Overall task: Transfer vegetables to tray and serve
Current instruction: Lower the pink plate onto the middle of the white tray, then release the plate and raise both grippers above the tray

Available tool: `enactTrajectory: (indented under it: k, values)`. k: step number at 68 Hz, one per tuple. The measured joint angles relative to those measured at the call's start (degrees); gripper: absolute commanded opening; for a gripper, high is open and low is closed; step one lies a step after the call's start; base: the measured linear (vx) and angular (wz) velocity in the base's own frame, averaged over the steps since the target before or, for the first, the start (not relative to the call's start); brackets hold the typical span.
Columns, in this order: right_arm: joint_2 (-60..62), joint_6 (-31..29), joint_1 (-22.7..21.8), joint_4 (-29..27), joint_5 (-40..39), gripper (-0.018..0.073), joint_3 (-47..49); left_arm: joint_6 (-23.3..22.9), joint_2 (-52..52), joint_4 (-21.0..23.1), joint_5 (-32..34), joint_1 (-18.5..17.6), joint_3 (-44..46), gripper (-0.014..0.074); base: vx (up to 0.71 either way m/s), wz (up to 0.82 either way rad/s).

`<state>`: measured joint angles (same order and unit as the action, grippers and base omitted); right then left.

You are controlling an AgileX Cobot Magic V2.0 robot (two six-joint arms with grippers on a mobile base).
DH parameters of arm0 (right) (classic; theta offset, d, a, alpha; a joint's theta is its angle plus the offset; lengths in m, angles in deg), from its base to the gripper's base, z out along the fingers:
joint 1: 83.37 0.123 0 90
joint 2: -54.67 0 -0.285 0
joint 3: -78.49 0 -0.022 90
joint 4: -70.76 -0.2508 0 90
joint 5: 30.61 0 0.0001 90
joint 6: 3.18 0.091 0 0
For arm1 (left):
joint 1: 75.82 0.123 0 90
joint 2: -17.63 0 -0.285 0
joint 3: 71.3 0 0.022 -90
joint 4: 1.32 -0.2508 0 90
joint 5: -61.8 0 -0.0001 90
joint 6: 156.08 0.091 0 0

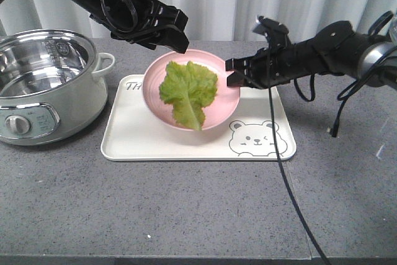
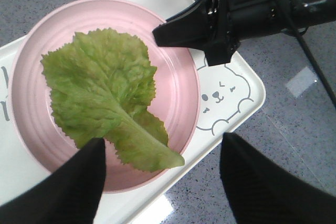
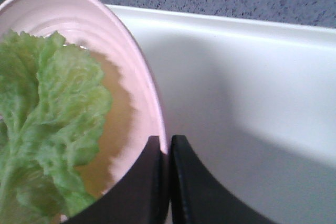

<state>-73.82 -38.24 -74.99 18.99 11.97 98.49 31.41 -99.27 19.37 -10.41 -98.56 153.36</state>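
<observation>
The vegetables are one green lettuce leaf (image 1: 188, 91) lying in a round pink plate (image 1: 155, 76). The plate is tilted toward the front above the cream tray (image 1: 142, 134), and the leaf's tip reaches the plate's low rim. My right gripper (image 1: 234, 79) is shut on the plate's right rim; its wrist view shows the rim (image 3: 131, 51) pinched between the fingers (image 3: 165, 140), with the leaf (image 3: 47, 114) left of them and the tray (image 3: 236, 77) below. My left gripper (image 1: 177, 41) hovers open at the plate's back left, holding nothing. From its wrist, the leaf (image 2: 100, 98) lies between its spread jaws (image 2: 163, 140).
A steel electric pot (image 1: 43, 85) with a white handle stands left of the tray. A bear-face drawing (image 1: 254, 138) marks the tray's front right corner. The right arm's black cable (image 1: 285, 172) trails over the grey table to the front edge.
</observation>
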Motion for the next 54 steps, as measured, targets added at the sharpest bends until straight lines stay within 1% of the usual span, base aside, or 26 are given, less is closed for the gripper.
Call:
enactTrajectory:
  k: [19,27,33,40,54]
  values:
    - [-2.72,0.00,1.02,0.91,-1.50,0.0001,0.00,0.00,0.00,0.00,0.00,0.00,0.00,0.0461,0.00,0.00]
    - [-2.91,0.00,1.87,2.47,-1.71,0.0025,0.00,0.00,0.00,0.00,0.00,0.00,0.00,0.0461,0.00,0.00]
    - [-2.91,-0.02,2.47,3.65,-1.71,0.0064,0.00,0.00,0.00,0.00,0.00,0.00,0.00,0.0461,0.00,0.00]
    - [-2.91,-0.02,2.72,4.12,-1.71,0.0133,0.00,0.00,0.00,0.00,0.00,0.00,0.00,0.0461,0.00,0.00]
    - [-2.91,-0.07,2.72,4.53,-1.82,0.0319,0.00,0.00,0.00,0.00,0.00,0.00,0.00,0.0461,0.00,0.00]
